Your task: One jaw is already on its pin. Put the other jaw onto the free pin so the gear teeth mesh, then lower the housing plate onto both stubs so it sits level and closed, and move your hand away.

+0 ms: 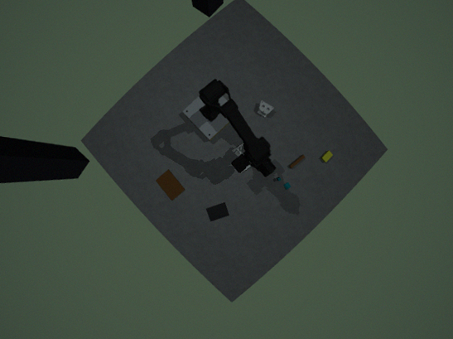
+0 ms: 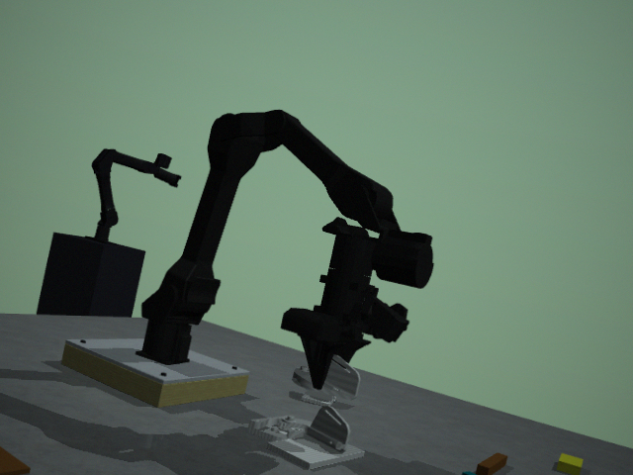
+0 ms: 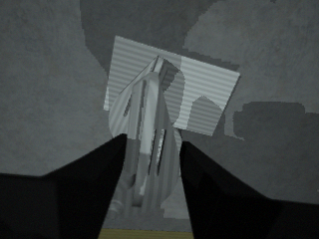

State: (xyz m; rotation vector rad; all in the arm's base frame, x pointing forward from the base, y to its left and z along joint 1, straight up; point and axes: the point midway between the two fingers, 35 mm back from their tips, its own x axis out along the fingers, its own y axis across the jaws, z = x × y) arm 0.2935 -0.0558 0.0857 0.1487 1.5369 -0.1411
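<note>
My gripper (image 2: 332,375) (image 3: 155,143) points down and is shut on the loose jaw (image 2: 347,378) (image 3: 166,169), a pale ribbed piece with a slotted upright fin. The held jaw is raised off the table. The pale base (image 1: 238,148) (image 2: 312,457) (image 3: 204,90) lies on the table, and in the wrist view the held jaw overlaps it. The mounted jaw (image 2: 332,429) stands on the base with its fin up. The pins and any meeting of the teeth are hidden or too small to tell. The white housing plate (image 1: 264,108) (image 2: 319,397) lies apart, behind the base.
An orange slab (image 1: 169,185) and a dark slab (image 1: 217,211) lie to the front. A brown bar (image 1: 297,161) (image 2: 491,463), a yellow block (image 1: 327,156) (image 2: 570,463) and small teal pieces (image 1: 286,186) lie to the right. A second arm (image 2: 104,184) stands behind.
</note>
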